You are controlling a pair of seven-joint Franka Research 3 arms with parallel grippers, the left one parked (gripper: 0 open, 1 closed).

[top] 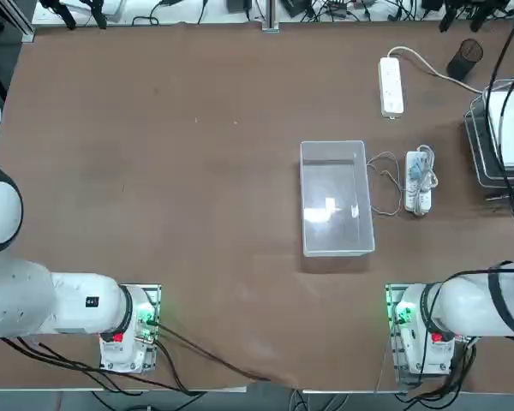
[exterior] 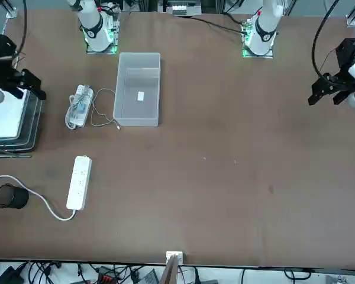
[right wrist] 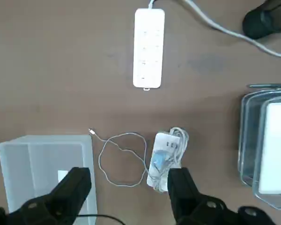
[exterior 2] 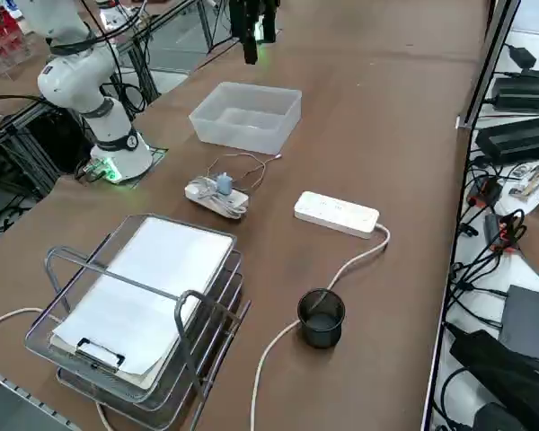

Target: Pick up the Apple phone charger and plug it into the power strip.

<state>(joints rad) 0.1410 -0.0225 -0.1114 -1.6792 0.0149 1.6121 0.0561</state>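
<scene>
**Charger seen on the bundled strip; right gripper held wide open and empty**

In the right side view the Apple phone charger [exterior 2: 225, 185] is seen as a small pale block standing upright on the white strip with a cable bundle [exterior 2: 214, 199]. From overhead it is merged with the bundle and its shape cannot be made out. In the right wrist view a bluish tint is seen on it, and its thin pale cable [right wrist: 124, 159] is traced in loose loops across the table to a free end just beside a corner of the clear bin [right wrist: 86, 140].

The power strip [top: 391, 86] is laid flat, well apart from the charger, on the side farther from the robot. Its long axis runs away from the robot, and its thick white cord [top: 433, 67] leaves the far end and curves past the black cup [top: 465, 58]. The bundled strip lies roughly parallel to it, between the bin and the wire tray [top: 484, 145].

The right gripper [right wrist: 129, 176] is held high above the bin and the cable loops. Its fingers [right wrist: 77, 180] are spread wide and nothing is gripped.
</scene>
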